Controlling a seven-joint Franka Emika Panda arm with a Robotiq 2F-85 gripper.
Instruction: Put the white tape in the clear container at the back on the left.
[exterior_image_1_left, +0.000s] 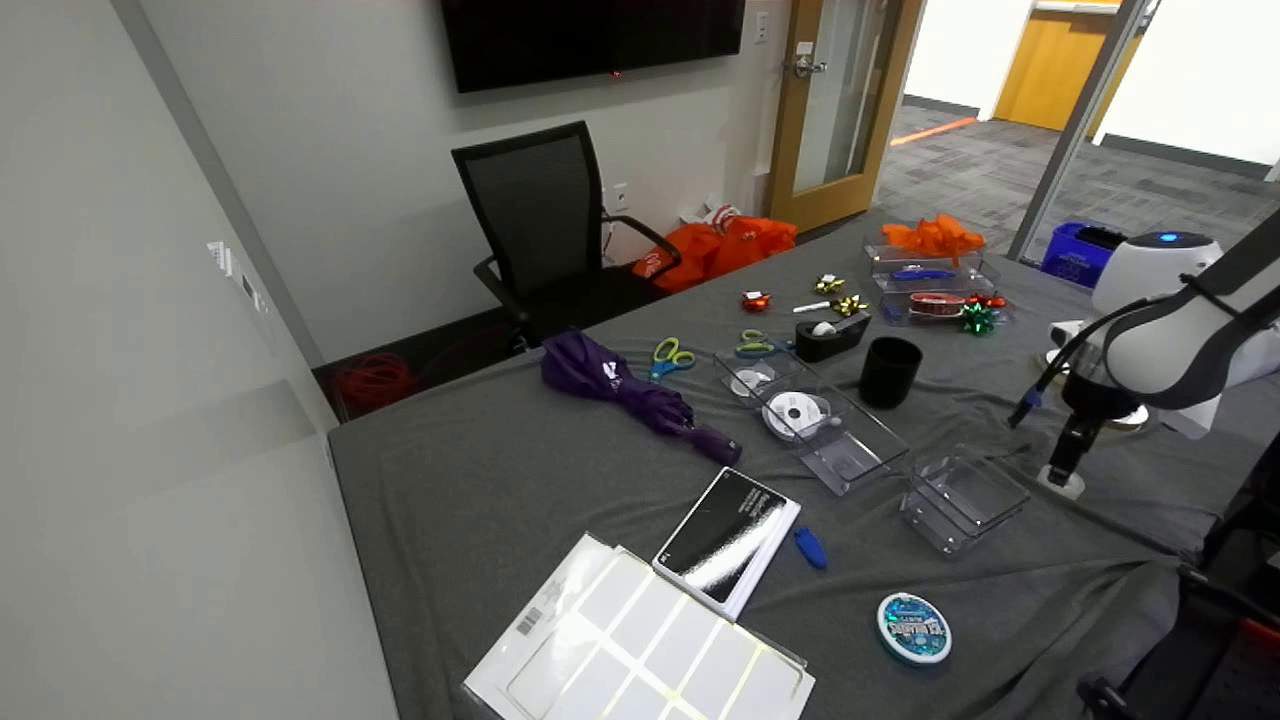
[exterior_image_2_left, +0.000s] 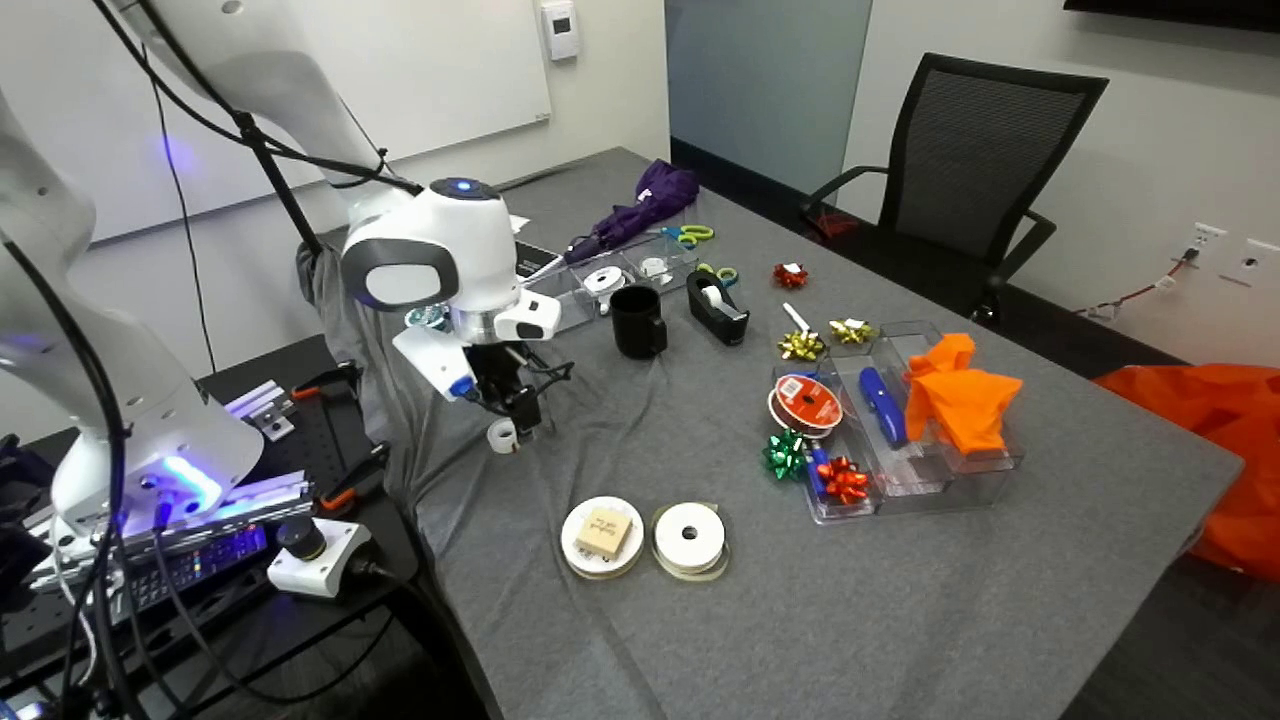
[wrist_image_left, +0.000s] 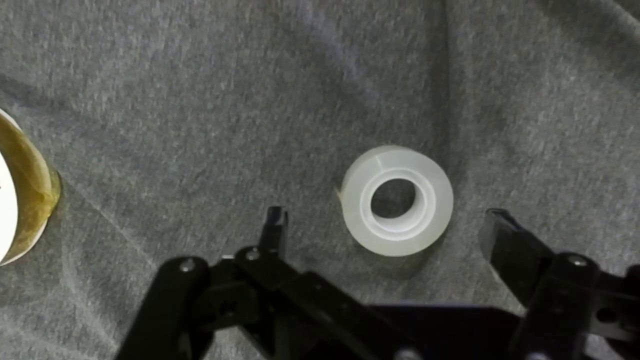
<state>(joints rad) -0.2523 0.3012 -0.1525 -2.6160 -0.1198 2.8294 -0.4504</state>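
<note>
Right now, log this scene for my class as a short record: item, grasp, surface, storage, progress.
item: white tape, a ring with an open centre
grasp: hand open, a finger on each side of the tape, apart from it in the wrist view
surface: gray cloth under the tape
storage: includes a long clear container, holding a white spool
progress: tape not yet gripped or in a container

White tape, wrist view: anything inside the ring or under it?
Only grey cloth shows through the open centre of the white tape. Whatever lies directly under it is covered by the tape itself; can't tell.
</note>
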